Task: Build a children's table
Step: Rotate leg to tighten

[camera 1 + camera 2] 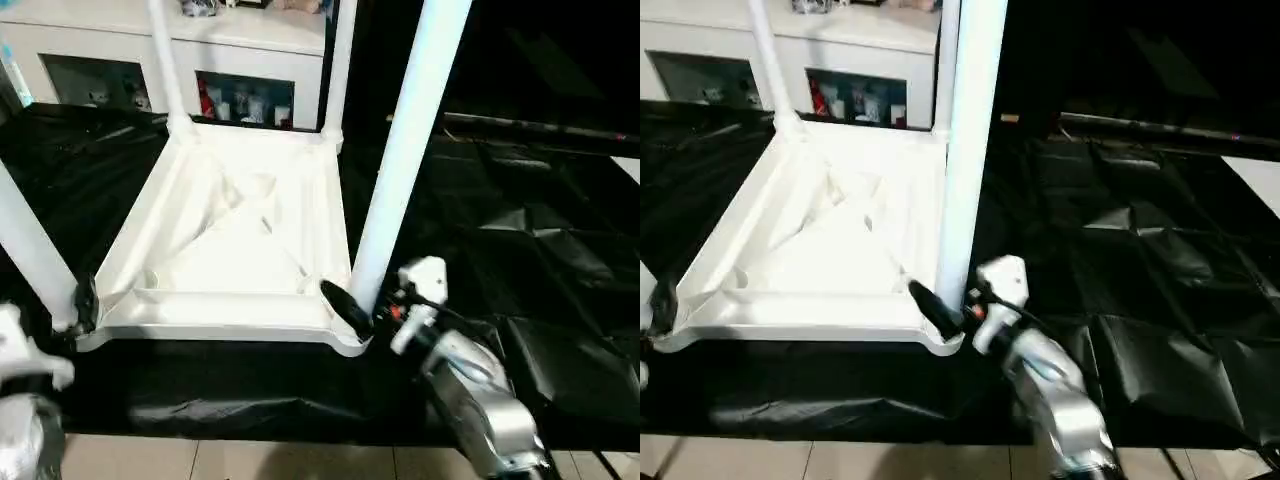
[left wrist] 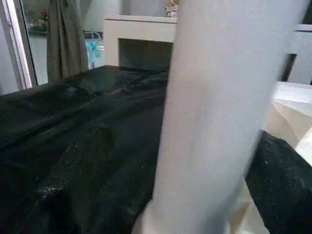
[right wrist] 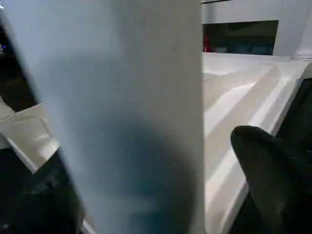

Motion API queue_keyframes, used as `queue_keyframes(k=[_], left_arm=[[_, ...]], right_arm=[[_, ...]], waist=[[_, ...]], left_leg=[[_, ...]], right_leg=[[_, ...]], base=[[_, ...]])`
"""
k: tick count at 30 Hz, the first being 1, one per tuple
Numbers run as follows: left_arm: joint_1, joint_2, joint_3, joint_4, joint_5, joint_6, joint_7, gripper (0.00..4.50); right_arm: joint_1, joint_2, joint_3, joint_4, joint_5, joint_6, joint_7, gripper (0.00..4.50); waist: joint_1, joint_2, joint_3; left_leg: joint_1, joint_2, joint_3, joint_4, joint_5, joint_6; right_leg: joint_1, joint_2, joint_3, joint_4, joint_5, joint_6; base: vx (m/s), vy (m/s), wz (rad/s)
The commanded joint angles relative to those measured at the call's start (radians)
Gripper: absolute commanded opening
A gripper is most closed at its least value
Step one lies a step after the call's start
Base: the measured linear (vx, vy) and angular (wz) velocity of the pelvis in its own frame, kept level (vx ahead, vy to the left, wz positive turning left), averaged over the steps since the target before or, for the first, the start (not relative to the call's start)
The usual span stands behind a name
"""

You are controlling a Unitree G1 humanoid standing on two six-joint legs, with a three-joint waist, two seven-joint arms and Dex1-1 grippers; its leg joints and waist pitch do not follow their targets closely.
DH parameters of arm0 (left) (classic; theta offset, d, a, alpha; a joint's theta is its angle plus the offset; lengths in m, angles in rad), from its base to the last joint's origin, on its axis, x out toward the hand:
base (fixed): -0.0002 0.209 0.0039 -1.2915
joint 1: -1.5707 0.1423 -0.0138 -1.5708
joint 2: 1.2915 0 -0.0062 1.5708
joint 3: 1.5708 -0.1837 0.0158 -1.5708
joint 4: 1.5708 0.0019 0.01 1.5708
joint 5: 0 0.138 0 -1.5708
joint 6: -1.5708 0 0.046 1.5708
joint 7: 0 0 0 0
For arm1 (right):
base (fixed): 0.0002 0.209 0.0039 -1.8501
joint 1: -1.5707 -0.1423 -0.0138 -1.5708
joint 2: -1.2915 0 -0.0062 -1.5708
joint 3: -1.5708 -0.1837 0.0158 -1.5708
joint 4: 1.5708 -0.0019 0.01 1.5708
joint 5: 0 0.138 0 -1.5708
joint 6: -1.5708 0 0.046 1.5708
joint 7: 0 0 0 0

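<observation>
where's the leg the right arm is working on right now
In the left eye view, that leg stands upright in the tabletop's near right corner, with the right end effector at its base.

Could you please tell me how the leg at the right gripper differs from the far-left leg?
The near-right leg stands at the tabletop's near corner with the right gripper around its base; the far-left leg stands at a far corner, untouched. The near-right leg leans; the far-left looks closer to upright. Both are white tubes.
</observation>
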Motion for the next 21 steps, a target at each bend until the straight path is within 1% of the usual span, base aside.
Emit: queue_keyframes(k=[1, 2, 3, 4, 5, 6, 8, 10, 12, 13, 15, 17, 19, 21], left_arm=[[-0.016, 0.002, -0.005, 0.015, -0.005, 0.022, 0.005, 4.01], [-0.019, 0.003, -0.005, 0.016, -0.006, 0.023, 0.005, 4.02], [-0.029, 0.001, -0.005, 0.017, -0.020, 0.029, 0.000, 3.87], [-0.029, 0.001, -0.005, 0.017, -0.020, 0.029, 0.000, 3.87], [-0.032, -0.007, -0.011, 0.009, -0.037, 0.032, -0.016, 3.69], [-0.032, -0.007, -0.011, 0.009, -0.037, 0.032, -0.016, 3.58], [-0.034, -0.011, -0.020, -0.001, -0.056, 0.036, -0.032, 3.52], [-0.023, -0.022, -0.046, -0.032, -0.068, 0.039, -0.053, 3.19], [-0.016, -0.030, -0.058, -0.047, -0.076, 0.039, -0.064, 3.15], [-0.012, -0.034, -0.065, -0.054, -0.080, 0.042, -0.070, 3.05], [-0.008, -0.036, -0.076, -0.061, -0.076, 0.045, -0.073, 2.77], [-0.005, -0.041, -0.091, -0.070, -0.076, 0.049, -0.081, 2.67], [-0.003, -0.042, -0.105, -0.075, -0.072, 0.051, -0.086, 2.44], [-0.004, -0.038, -0.128, -0.079, -0.059, 0.050, -0.099, 2.33]], right_arm=[[-0.015, 0.002, -0.012, 0.025, -0.006, -0.020, -0.002, 4.04], [-0.017, 0.004, -0.013, 0.028, -0.005, -0.022, -0.002, 3.94], [-0.025, 0.013, -0.022, 0.045, 0.000, -0.034, -0.005, 3.83], [-0.025, 0.013, -0.022, 0.045, 0.000, -0.034, -0.005, 3.83], [-0.033, 0.021, -0.034, 0.062, 0.006, -0.044, -0.015, 3.75], [-0.033, 0.021, -0.034, 0.062, 0.006, -0.044, -0.015, 3.59], [-0.039, 0.025, -0.040, 0.077, 0.007, -0.056, -0.018, 3.51], [-0.041, 0.031, -0.049, 0.088, 0.012, -0.067, -0.028, 3.29], [-0.038, 0.033, -0.053, 0.088, 0.015, -0.071, -0.029, 3.15], [-0.037, 0.034, -0.054, 0.090, 0.015, -0.072, -0.030, 3.07], [-0.037, 0.035, -0.055, 0.095, 0.014, -0.078, -0.030, 2.90], [-0.035, 0.036, -0.058, 0.098, 0.015, -0.084, -0.028, 2.72], [-0.033, 0.038, -0.060, 0.098, 0.016, -0.090, -0.028, 2.53], [-0.026, 0.042, -0.064, 0.094, 0.015, -0.097, -0.036, 2.41]], waist=[[0.003, 0.024, -0.034], [0.003, 0.025, -0.034], [0.004, 0.022, -0.034], [0.004, 0.022, -0.034], [0.005, 0.024, -0.033], [0.005, 0.024, -0.033], [0.005, 0.024, -0.032], [0.005, 0.025, -0.031], [0.006, 0.025, -0.032], [0.005, 0.023, -0.032], [0.006, 0.023, -0.031], [0.007, 0.023, -0.031], [0.007, 0.024, -0.031], [0.007, 0.024, -0.031]], left_leg=[[0.021, 0.060, -0.030, -0.086, -0.366, -0.041], [0.020, 0.059, -0.029, -0.086, -0.365, -0.041], [0.020, 0.060, -0.028, -0.086, -0.375, -0.042], [0.020, 0.060, -0.028, -0.086, -0.375, -0.042], [0.020, 0.060, -0.029, -0.087, -0.380, -0.045], [0.021, 0.060, -0.030, -0.087, -0.383, -0.046], [0.019, 0.060, -0.030, -0.088, -0.393, -0.049], [0.020, 0.061, -0.031, -0.090, -0.403, -0.053], [0.020, 0.062, -0.031, -0.089, -0.407, -0.055], [0.019, 0.061, -0.030, -0.089, -0.403, -0.052], [0.019, 0.061, -0.030, -0.089, -0.403, -0.048], [0.019, 0.060, -0.030, -0.089, -0.405, -0.047], [0.020, 0.062, -0.031, -0.089, -0.407, -0.050], [0.020, 0.062, -0.030, -0.089, -0.410, -0.052]], right_leg=[[0.019, -0.062, 0.049, -0.056, -0.176, -0.128], [0.019, -0.062, 0.050, -0.056, -0.176, -0.130], [0.019, -0.065, 0.050, -0.058, -0.193, -0.132], [0.019, -0.065, 0.050, -0.058, -0.193, -0.132], [0.019, -0.066, 0.051, -0.059, -0.210, -0.133], [0.018, -0.066, 0.050, -0.059, -0.216, -0.133], [0.019, -0.066, 0.050, -0.061, -0.229, -0.131], [0.018, -0.066, 0.051, -0.062, -0.240, -0.127], [0.018, -0.066, 0.051, -0.063, -0.244, -0.127], [0.018, -0.066, 0.051, -0.063, -0.243, -0.126], [0.018, -0.065, 0.051, -0.064, -0.252, -0.121], [0.017, -0.065, 0.051, -0.065, -0.261, -0.116], [0.017, -0.065, 0.051, -0.065, -0.264, -0.114], [0.016, -0.064, 0.051, -0.065, -0.261, -0.113]], base=[[0.000, 0.000, 0.00], [0.000, 0.000, 0.00], [0.000, 0.000, 0.00], [0.000, 0.000, 0.00], [0.000, 0.000, 0.00], [0.000, 0.000, 0.00], [0.000, 0.000, 0.00], [0.000, 0.000, 0.00], [0.000, 0.000, 0.00], [0.000, 0.000, 0.00], [0.000, 0.000, 0.00], [0.000, 0.000, 0.00], [0.000, 0.000, 0.00], [0.000, 0.000, 0.00]])
